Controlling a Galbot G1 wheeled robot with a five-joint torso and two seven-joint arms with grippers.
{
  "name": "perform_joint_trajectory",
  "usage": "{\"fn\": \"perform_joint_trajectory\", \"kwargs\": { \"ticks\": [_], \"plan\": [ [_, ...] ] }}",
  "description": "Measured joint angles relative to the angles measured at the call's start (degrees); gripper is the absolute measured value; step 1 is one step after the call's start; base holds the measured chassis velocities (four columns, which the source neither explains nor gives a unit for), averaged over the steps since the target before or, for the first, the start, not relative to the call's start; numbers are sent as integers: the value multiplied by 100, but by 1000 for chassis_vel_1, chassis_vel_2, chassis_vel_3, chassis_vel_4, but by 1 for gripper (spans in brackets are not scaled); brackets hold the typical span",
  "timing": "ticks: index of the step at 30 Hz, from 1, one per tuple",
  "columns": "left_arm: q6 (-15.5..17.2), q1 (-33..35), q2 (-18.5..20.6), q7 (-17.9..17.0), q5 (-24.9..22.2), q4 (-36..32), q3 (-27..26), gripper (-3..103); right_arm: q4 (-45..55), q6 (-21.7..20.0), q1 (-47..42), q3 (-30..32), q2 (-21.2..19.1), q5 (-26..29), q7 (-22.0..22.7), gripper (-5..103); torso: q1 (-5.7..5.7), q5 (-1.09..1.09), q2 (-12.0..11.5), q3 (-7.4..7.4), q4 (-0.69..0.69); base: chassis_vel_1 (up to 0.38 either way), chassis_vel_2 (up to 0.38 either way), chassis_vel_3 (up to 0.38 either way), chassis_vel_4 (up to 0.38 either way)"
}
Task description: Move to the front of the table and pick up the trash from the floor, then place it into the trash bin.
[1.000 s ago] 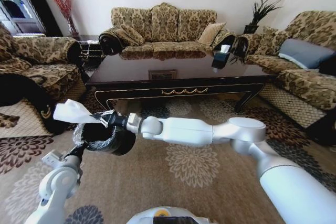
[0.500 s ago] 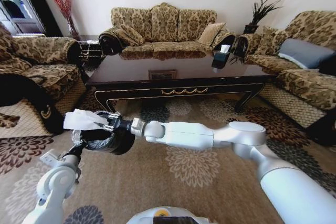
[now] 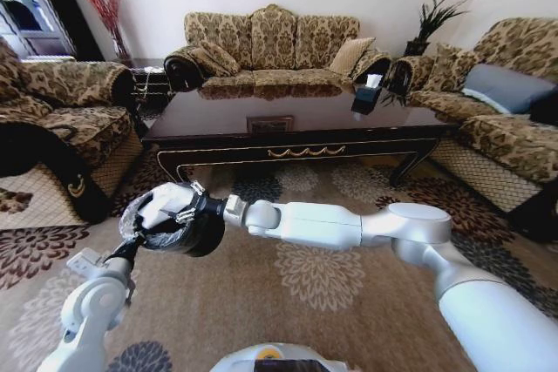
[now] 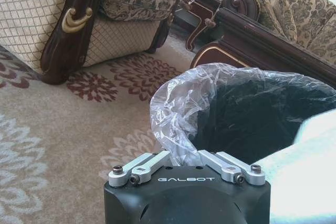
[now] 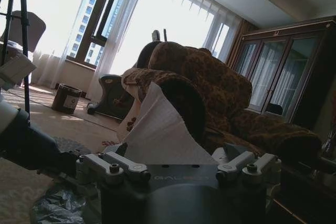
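Here the right hand [image 3: 179, 209] releases the flat white crumpled paper wrapper [image 3: 163, 202] directly over the mouth of the small round black trash bin [image 3: 179, 231], which is lined with a crinkly clear plastic bag. The left hand [image 4: 184, 162] is pressed together on the bag's rim, holding the bin above the patterned beige carpet [image 3: 323, 302]. Beyond stands the long glossy dark brown wooden coffee table [image 3: 296, 124] with gold ornament on its apron.

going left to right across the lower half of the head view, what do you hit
left end effector clamped on the rim of the trash bin → white trash → right end effector releasing it over the bin → the right arm's white elbow
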Motion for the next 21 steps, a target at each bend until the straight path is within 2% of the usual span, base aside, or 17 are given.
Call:
{"fn": "perform_joint_trajectory", "kwargs": {
  "ticks": [12,21],
  "plan": [
    [5,40,-18,11,29,-60,8,3,15,9,8,-32,-77,-114,-2,100,0,0,0,0,0,0,0,0,0],
    [0,51,-31,62,11,-54,-67,3,-222,295,101,-299,-123,-531,-109,100,0,0,0,0,0,0,0,0,0]
  ]
}}
